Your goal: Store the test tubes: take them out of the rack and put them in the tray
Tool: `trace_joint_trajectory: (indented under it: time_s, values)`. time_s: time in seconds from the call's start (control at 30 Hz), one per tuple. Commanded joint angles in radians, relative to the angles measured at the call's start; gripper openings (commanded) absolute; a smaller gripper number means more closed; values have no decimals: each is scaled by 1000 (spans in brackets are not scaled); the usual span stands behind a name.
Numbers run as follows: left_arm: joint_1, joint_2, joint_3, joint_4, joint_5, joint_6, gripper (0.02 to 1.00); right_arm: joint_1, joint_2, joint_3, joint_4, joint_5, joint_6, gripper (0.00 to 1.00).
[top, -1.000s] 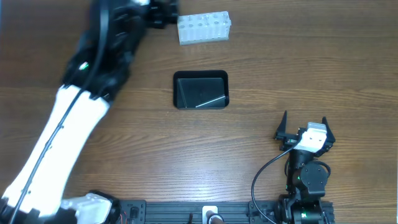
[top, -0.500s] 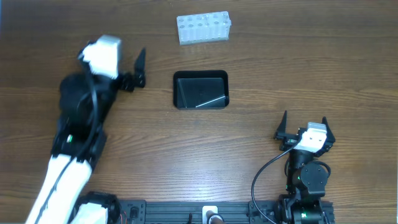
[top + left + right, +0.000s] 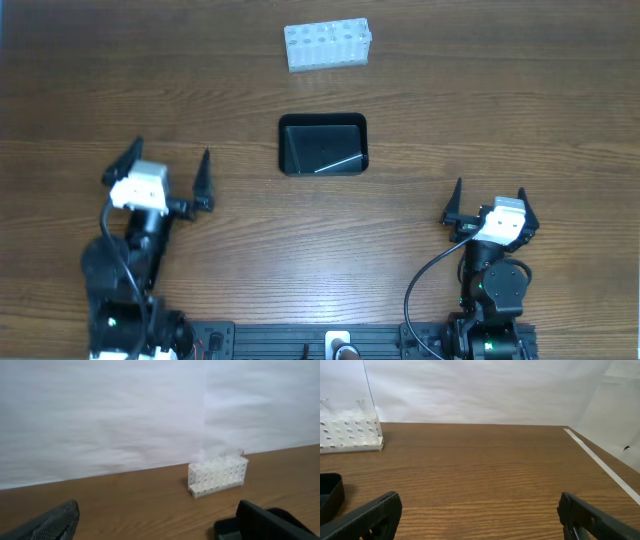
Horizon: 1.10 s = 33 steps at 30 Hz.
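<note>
The white rack (image 3: 328, 46) stands upright, far ahead of the left gripper (image 3: 170, 152) and the right gripper (image 3: 490, 187), with clear test tubes (image 3: 360, 406) upright in its holes. The black rectangular tray (image 3: 323, 145) lies nearer, ahead and between them, with one clear tube (image 3: 338, 163) lying slantwise inside

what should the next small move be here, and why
Probably keep drawing the left tool back and down to its rest place. It and the right tool are both open and empty near their bases, the tray holds one test tube, and clear tubes seem to stand in the rack.
</note>
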Motion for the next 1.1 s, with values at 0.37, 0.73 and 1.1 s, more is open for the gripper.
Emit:
trace_joint_trajectory:
  time_s: [0.37, 0.73, 1.1]
  values:
    - [6, -361, -259, -152, 24, 13, 1000, -6, -5, -5, -2, 12, -1, 993]
    - [6, -373, -259, -211, 24, 13, 1000, -6, -5, -5, -2, 12, -1, 991]
    - [6, -373, -259, -210, 24, 13, 1000, -6, -5, -5, -2, 12, -1, 991]
